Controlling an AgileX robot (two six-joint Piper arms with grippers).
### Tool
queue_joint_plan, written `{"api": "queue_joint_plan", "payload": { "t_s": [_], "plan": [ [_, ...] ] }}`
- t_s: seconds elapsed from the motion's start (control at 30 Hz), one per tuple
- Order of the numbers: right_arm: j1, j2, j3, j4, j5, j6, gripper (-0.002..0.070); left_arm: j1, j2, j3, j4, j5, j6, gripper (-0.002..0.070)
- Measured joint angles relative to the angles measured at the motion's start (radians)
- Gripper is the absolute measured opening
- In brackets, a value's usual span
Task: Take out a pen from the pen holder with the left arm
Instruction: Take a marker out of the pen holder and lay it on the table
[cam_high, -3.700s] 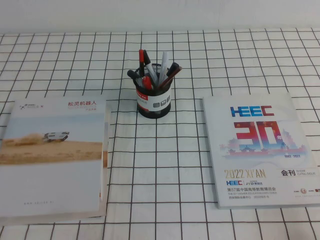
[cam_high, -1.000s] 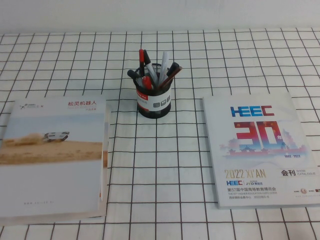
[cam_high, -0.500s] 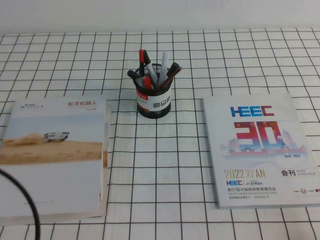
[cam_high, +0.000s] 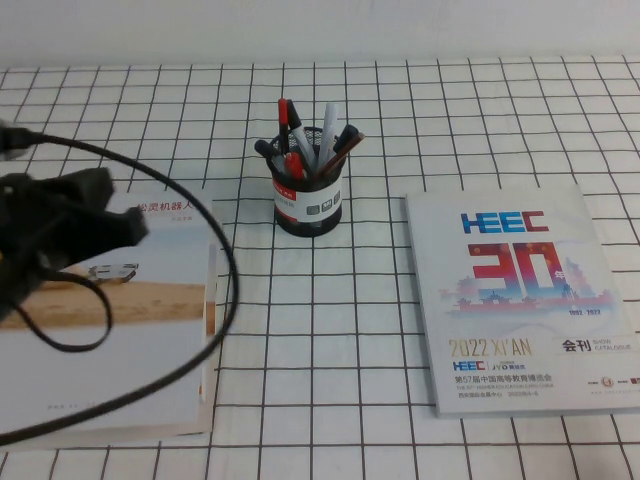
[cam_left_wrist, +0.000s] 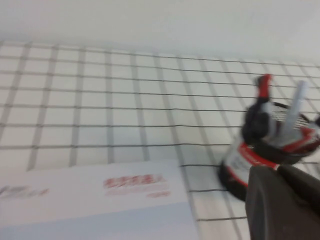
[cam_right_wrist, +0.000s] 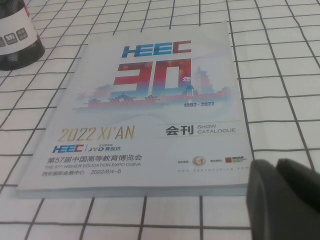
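Black mesh forms the pen holder (cam_high: 308, 205), which stands upright on the checked worktop (cam_high: 330, 340) toward the middle of its far edge, with red, black and grey pens (cam_high: 300, 140) all standing inside it. The left gripper (cam_high: 115, 222) hangs closed and empty above the far part of the booklet (cam_high: 120, 340) at the worktop's near left corner, well apart from the holder, with a black cable (cam_high: 226, 270) looping beside it. The right gripper (cam_right_wrist: 285, 200) sits by the near edge of the HEEC catalogue (cam_high: 520, 300) at the near right. Whether it is wide or narrow cannot be told.
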Motion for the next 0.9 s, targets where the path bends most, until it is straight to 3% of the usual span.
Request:
{"api": "queue_joint_plan", "payload": {
  "t_s": [0.2, 0.37, 0.63, 0.9],
  "plan": [
    [0.000, 0.000, 0.000, 0.000, 0.000, 0.000, -0.0015, -0.178, 0.134, -0.015, 0.044, -0.141, 0.037, -0.0005],
    [0.000, 0.000, 0.000, 0.000, 0.000, 0.000, -0.0015, -0.257, 0.208, -0.015, 0.118, -0.309, 0.038, -0.0005],
    [0.000, 0.000, 0.000, 0.000, 0.000, 0.000, -0.0015, -0.280, 0.310, -0.016, 0.236, -0.564, -0.031, -0.0005],
    [0.000, 0.000, 0.000, 0.000, 0.000, 0.000, -0.0015, -0.280, 0.457, -0.016, 0.402, -0.694, -0.036, -0.0005]
  ]
}}
